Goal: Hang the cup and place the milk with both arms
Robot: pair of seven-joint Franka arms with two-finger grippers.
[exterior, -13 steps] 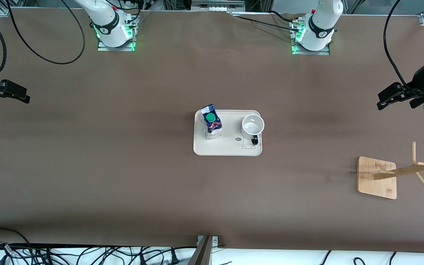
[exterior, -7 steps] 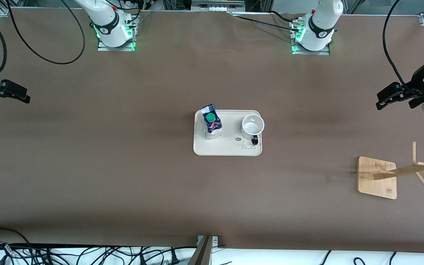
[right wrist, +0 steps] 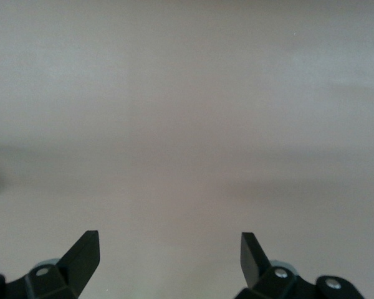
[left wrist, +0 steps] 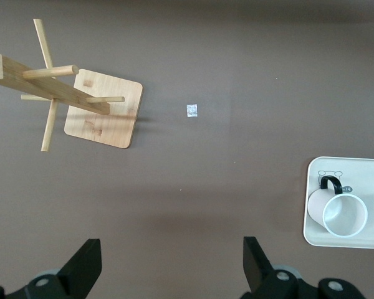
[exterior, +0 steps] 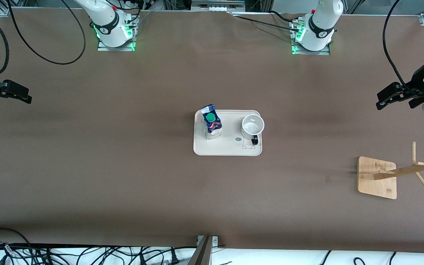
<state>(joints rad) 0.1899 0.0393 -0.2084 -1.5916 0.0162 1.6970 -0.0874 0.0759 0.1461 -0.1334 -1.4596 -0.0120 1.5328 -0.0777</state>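
Up over the bare table ends, left gripper (exterior: 381, 104) and right gripper (exterior: 27, 98) both hang wide open, holding nothing.

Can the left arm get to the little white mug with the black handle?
Probably yes. The open left gripper hangs over bare table toward its own end. The small white mug stands upright on the cream tray, on the side toward that arm; the green-capped milk carton stands past it.
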